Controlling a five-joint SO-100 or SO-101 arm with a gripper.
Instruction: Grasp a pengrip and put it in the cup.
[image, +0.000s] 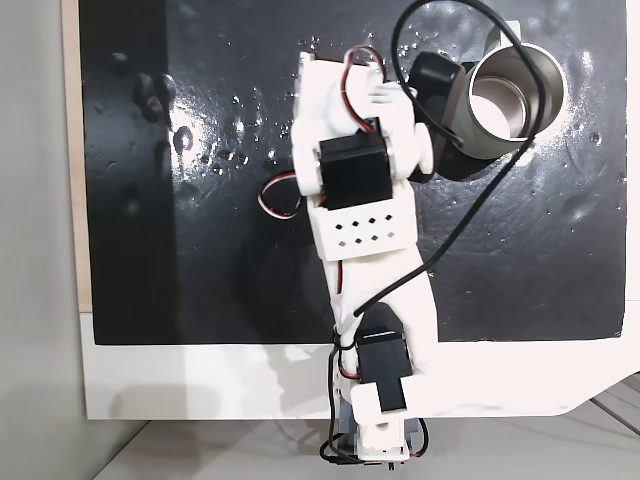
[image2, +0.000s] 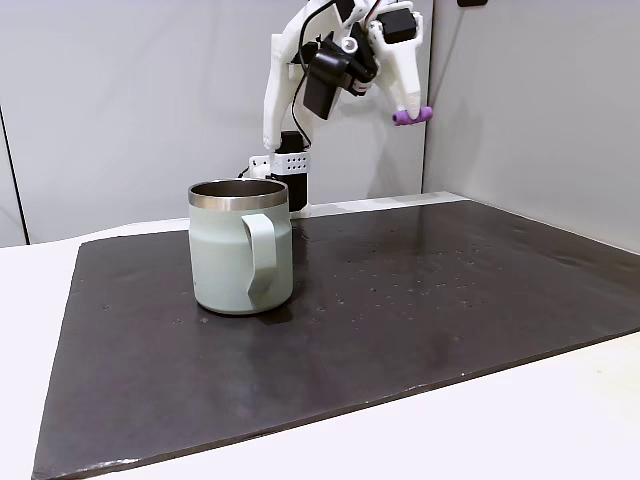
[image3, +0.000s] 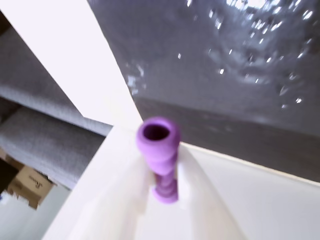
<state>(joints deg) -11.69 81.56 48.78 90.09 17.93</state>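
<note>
While the gripper hangs high above the mat, its fingers pinch the pengrip crosswise, well apart from the cup. The wrist view is blurred, but the hold looks shallow. Risk: the soft tube squirms out in transit, or clips the cup's rim and bounces off.

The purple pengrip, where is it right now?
The pengrip is pinched in the gripper, high in the air above the black mat; in that fixed view it is up and right of the cup.
</note>
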